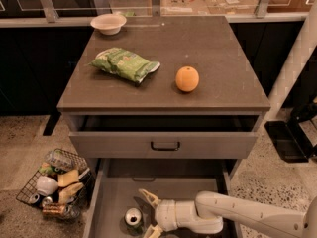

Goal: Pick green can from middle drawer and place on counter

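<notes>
The green can [132, 218] stands upright on the grey floor of the pulled-out middle drawer [111, 202], seen from above with its silver top and dark opening. My gripper [148, 213] comes in from the right on a white arm, low inside the drawer. Its cream fingers are spread open, one behind the can and one at the frame's bottom edge, just right of the can. The counter [218, 58] above holds other items.
On the counter lie a crinkled green snack bag [124, 63], an orange [187, 79] and a white bowl [108, 23]. The shallower drawer with a black handle [165, 146] is slightly open above. A wire basket [54, 182] of junk sits on the floor at left.
</notes>
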Robot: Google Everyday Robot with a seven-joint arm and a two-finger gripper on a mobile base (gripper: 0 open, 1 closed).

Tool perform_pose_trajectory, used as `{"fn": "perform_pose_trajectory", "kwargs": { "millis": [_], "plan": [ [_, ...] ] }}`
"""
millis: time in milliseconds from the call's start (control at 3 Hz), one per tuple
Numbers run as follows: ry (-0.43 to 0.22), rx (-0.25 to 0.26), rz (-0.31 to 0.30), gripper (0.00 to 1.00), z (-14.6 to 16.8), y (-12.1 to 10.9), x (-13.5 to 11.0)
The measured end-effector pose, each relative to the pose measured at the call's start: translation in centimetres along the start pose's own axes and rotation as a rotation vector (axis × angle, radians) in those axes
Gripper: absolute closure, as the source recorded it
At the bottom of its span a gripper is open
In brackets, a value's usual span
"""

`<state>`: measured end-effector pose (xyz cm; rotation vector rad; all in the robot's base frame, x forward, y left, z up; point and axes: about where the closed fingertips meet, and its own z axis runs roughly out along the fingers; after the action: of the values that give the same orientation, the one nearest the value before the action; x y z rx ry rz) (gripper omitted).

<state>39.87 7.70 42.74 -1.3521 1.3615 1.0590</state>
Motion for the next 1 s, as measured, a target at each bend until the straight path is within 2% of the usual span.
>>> {"fn": "perform_pose_trajectory", "kwargs": {
  "millis": [333, 1000],
  "plan": [
    [-0.016, -0.022, 0.009, 0.25, 1.34, 0.60, 0.91],
    [-0.018, -0.026, 0.009, 0.71, 1.52, 0.72, 0.74]
  ]
}}
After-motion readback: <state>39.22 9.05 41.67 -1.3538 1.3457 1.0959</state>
